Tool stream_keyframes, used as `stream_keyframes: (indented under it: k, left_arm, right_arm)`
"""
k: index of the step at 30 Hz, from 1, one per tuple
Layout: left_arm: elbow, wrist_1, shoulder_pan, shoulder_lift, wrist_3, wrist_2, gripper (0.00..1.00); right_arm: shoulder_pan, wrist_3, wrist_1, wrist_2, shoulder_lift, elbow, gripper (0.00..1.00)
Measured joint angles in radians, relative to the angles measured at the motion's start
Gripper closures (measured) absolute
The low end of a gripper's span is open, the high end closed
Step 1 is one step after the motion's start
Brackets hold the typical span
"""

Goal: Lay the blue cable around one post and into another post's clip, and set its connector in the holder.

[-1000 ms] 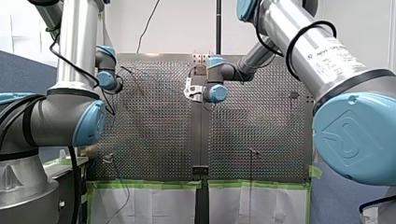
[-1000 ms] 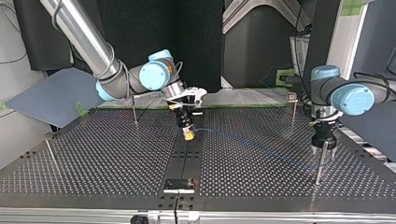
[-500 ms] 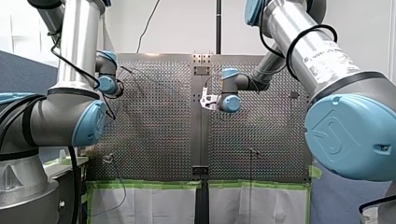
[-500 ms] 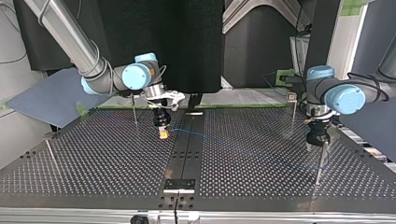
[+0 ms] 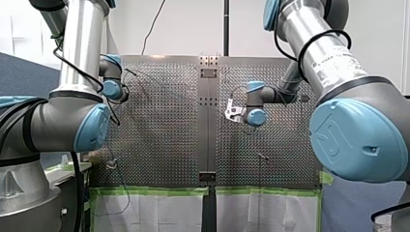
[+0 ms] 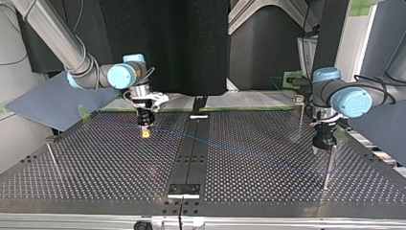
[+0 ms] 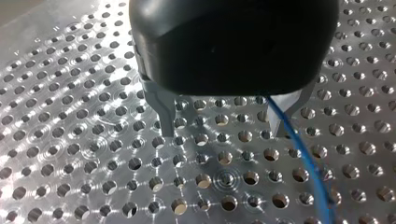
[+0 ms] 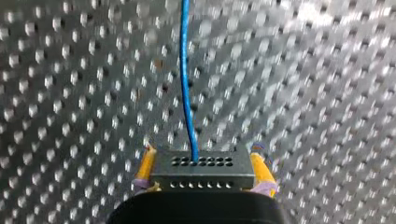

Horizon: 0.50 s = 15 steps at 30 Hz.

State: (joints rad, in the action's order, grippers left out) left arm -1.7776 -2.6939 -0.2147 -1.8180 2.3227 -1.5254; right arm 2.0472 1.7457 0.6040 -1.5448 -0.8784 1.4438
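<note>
Clearly my right gripper (image 8: 201, 158) pinches the rigid grey connector (image 8: 205, 173), the sound place to hold, between yellow pads. Its blue cable (image 8: 186, 84), probably limp and light, runs ahead across the perforated table (image 6: 95, 163) to my left gripper (image 7: 222, 127), whose fingers are spread with the cable beside one. A thin post (image 6: 327, 165) nearby could snag it.

Post (image 6: 327, 167) stands just beside left hand (image 6: 322, 147); blue cable (image 6: 206, 142) strung low across table (image 6: 95, 182); room above.

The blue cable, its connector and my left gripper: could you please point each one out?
blue cable (image 8: 186, 93), right wrist view, middle of the strand ahead of the connector.
connector (image 8: 203, 174), right wrist view, middle of its grey face.
left gripper (image 7: 223, 133), left wrist view, midway between its fingertips.
</note>
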Motion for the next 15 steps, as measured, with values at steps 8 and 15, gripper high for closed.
stream_keyframes:
  k: [8, 15]
  left_arm:
    - [0.0, 0.0, 0.0, 0.0, -0.003, 0.0, 0.02]
    - [0.0, -0.001, 0.0, 0.0, -0.008, 0.0, 0.02]
  right_arm:
    - [-0.072, -0.009, 0.072, -0.027, 0.001, 0.071, 1.0]
    - [-0.14, -0.003, 0.14, -0.089, 0.001, 0.139, 1.0]
